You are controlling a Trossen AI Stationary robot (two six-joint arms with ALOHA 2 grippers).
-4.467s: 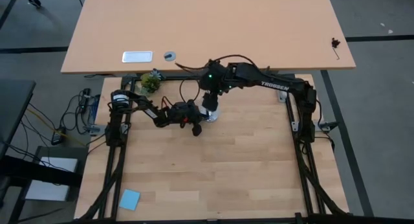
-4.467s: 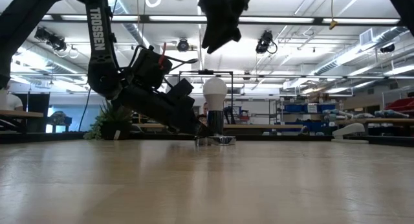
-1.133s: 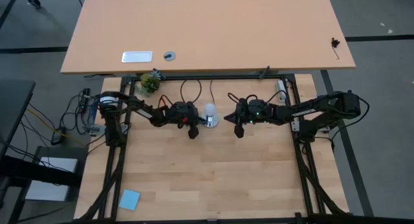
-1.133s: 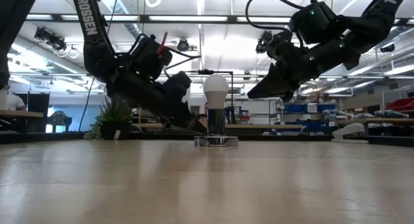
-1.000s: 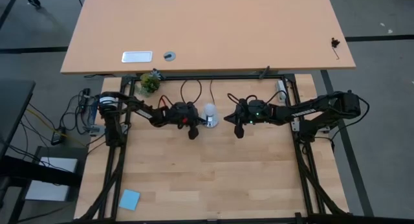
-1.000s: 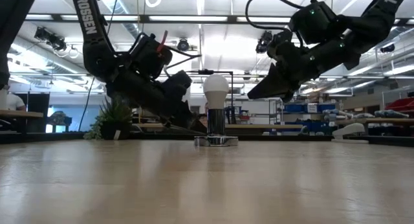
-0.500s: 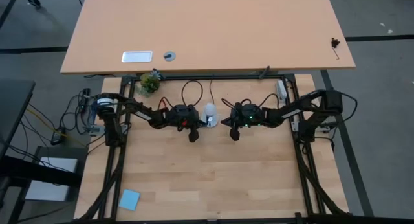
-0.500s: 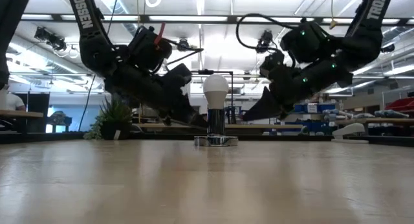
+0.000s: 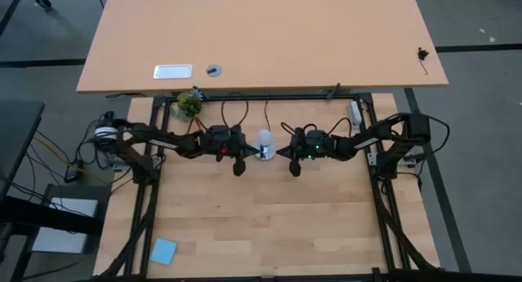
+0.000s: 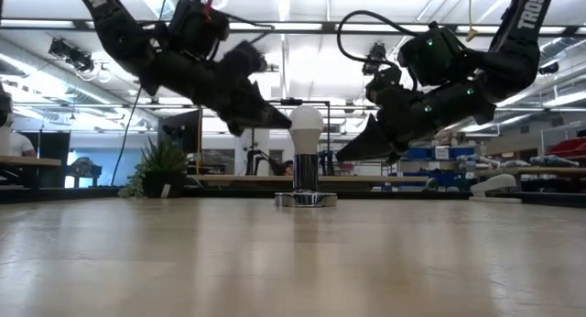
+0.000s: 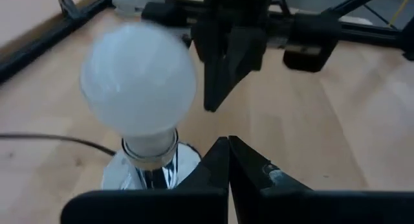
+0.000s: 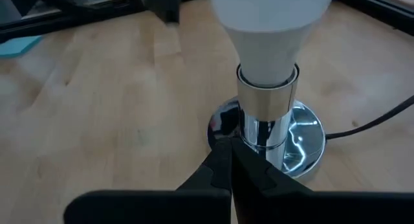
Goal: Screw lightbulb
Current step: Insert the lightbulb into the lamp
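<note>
Both grippers are pinched fully shut on nothing. The left gripper (image 10: 279, 121) hangs at nine o'clock of the bulb (image 10: 306, 127), its tip close against the globe; whether it touches, I can't tell. The right gripper (image 10: 346, 154) hovers at three o'clock, near but apart. The bulb stands upright in the socket (image 12: 266, 138), mid-table toward the far edge. I'd call it light, smooth, slippery and fragile; best taken gently around the globe's widest part. I count one bulb, one socket, two grippers.
</note>
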